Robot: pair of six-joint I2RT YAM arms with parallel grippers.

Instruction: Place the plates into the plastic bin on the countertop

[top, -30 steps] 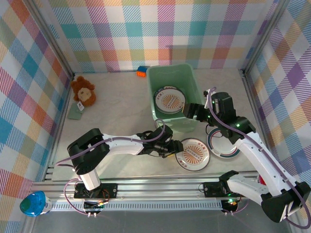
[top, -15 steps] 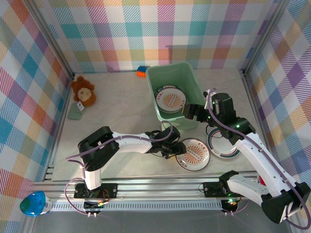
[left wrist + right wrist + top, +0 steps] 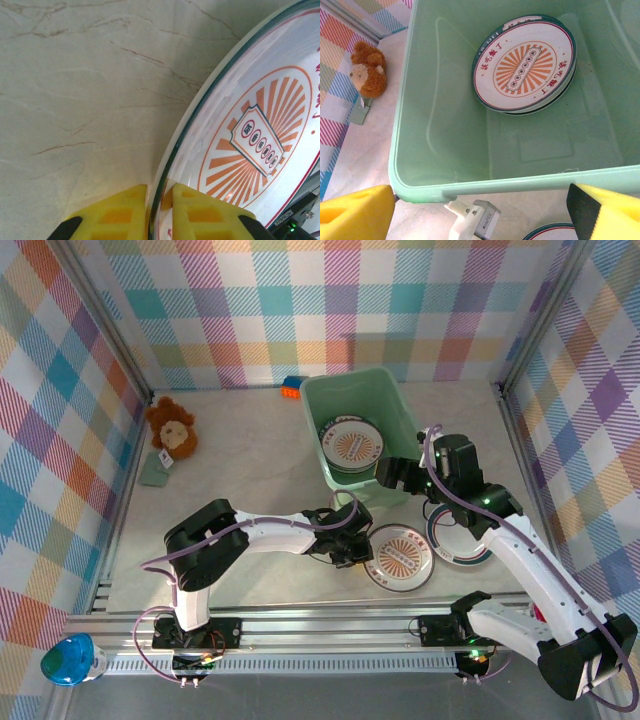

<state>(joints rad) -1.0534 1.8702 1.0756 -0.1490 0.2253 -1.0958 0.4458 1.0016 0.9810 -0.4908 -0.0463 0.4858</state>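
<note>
Here, the left gripper (image 3: 159, 194) pinches the rim of a sunburst plate (image 3: 260, 135) on the counter (image 3: 75, 75); the right gripper (image 3: 479, 201) hangs spread over the plastic bin (image 3: 445, 125).

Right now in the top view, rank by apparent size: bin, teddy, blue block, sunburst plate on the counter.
1. bin
2. sunburst plate
3. teddy
4. blue block
The plate beats the teddy only modestly. The bin's height brings it nearer the camera, but its lead is clear.
</note>
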